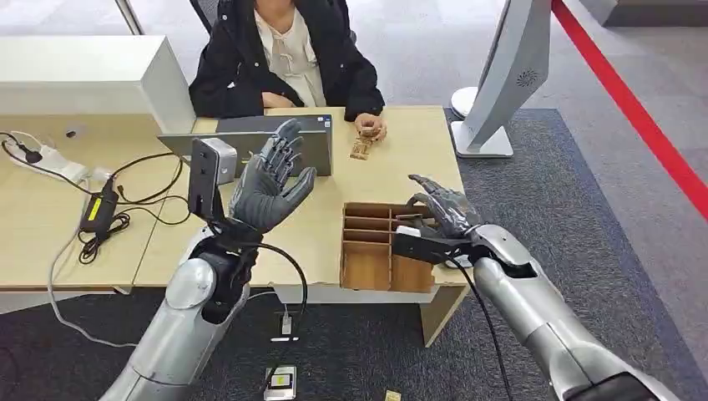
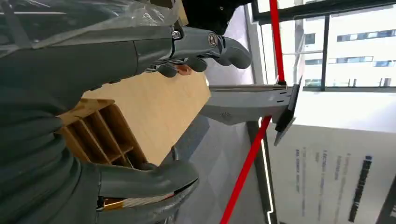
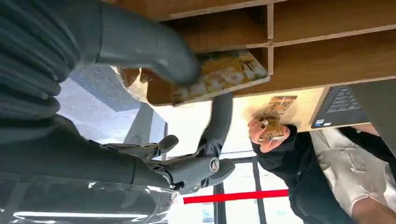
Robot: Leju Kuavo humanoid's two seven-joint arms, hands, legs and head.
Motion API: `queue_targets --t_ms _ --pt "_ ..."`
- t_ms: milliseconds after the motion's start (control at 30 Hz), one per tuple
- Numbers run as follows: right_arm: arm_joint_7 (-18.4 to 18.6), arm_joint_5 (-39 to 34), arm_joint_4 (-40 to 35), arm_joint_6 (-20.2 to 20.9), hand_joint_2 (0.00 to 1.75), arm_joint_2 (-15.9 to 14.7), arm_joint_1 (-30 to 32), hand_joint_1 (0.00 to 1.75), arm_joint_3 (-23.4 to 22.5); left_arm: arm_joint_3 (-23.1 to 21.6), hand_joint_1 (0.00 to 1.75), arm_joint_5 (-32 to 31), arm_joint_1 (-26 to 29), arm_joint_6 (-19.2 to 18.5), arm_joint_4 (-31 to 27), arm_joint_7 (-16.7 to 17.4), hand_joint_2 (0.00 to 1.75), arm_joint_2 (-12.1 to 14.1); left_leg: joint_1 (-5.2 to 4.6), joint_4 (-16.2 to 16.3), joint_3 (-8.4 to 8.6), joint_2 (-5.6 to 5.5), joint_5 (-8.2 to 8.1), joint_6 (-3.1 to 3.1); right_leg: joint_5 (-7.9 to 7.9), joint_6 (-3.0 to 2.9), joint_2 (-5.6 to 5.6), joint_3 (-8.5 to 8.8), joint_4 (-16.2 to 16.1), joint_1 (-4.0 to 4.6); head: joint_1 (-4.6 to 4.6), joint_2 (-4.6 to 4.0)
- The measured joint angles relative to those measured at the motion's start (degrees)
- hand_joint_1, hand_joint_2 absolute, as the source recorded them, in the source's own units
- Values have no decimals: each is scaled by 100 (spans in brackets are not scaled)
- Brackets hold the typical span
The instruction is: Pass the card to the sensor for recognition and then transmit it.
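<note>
My right hand (image 1: pixel 442 209) hovers over the right end of a wooden slotted box (image 1: pixel 367 263) near the table's front edge. In the right wrist view its thumb (image 3: pixel 159 46) pins a yellow card (image 3: pixel 219 77) against a finger, right at the box's compartments (image 3: pixel 327 56). My left hand (image 1: pixel 269 188) is raised above the table's middle, fingers spread, holding nothing. It stands in front of a grey laptop (image 1: pixel 321 142). A person seated across the table holds a few similar cards (image 1: pixel 366 144) in one hand (image 3: pixel 268 133).
A white angled stand (image 1: pixel 501 83) sits on the floor past the table's right end. Cables, a power brick (image 1: pixel 96 213) and a power strip (image 1: pixel 54 163) lie on the left. A white box (image 1: pixel 83 79) stands at the back left. Small items (image 1: pixel 282 383) lie on the carpet.
</note>
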Motion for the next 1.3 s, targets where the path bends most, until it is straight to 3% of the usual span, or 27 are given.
queue_targets --t_ms 600,800,1300 --pt "20 -2 96 -238 175 55 -85 175 -22 61 0 -109 63 -33 -74 9 175 4 0 0 0 0 0 0 0 0 0 1 0 0 0 0" --pt "52 -37 173 -537 175 81 -170 175 -24 61 0 -120 66 -39 -74 7 175 4 0 0 0 0 0 0 0 0 0 1 0 0 0 0" --pt "-13 -420 544 -1102 175 52 -1330 175 -337 59 0 -96 41 -39 -55 -103 175 -7 0 2 3 2 1 0 1 0 0 0 0 0 2 0"
